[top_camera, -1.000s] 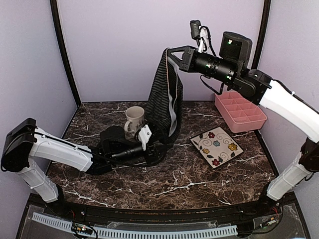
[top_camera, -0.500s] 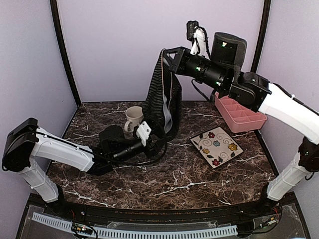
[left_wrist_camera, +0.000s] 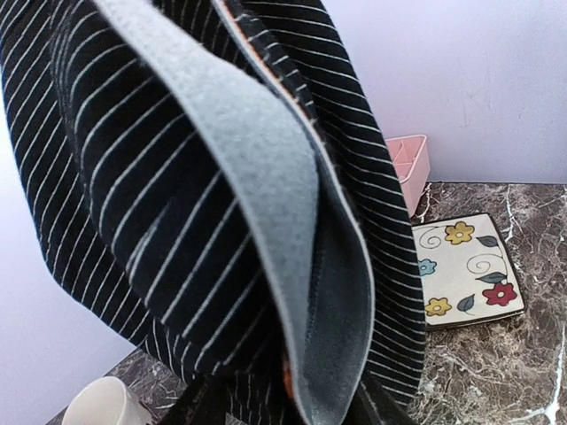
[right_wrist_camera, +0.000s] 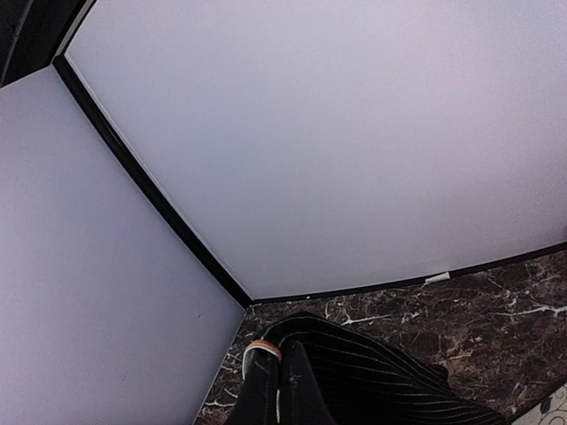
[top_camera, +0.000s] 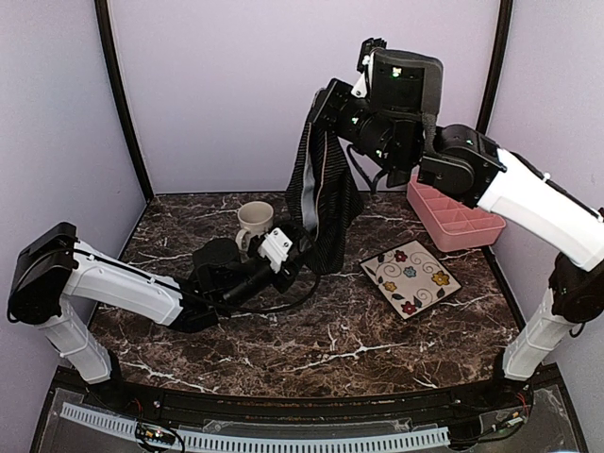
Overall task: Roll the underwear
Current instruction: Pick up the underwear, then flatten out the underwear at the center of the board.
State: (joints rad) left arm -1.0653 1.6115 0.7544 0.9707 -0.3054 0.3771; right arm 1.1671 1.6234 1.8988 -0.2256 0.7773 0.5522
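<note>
The black ribbed underwear [top_camera: 321, 203] hangs in the air above the back middle of the table, its grey inner side showing along one edge. My right gripper [top_camera: 318, 102] is shut on its top end, high near the back wall. In the right wrist view the cloth [right_wrist_camera: 399, 381] drapes down from the closed fingers [right_wrist_camera: 266, 390]. My left gripper [top_camera: 291, 253] is low, at the garment's bottom hem. In the left wrist view the striped cloth [left_wrist_camera: 177, 177] fills the frame and falls between the two fingers [left_wrist_camera: 190, 403]; whether they press it is hidden.
A cream mug [top_camera: 253, 222] stands just behind the left wrist. To the right lies a flowered white square plate [top_camera: 410, 277]. A pink divided tray [top_camera: 453, 212] sits at the back right. Purple walls close the back and both sides.
The right arm has swung its wrist round but otherwise barely moved. The left gripper has moved a little under the hem.
</note>
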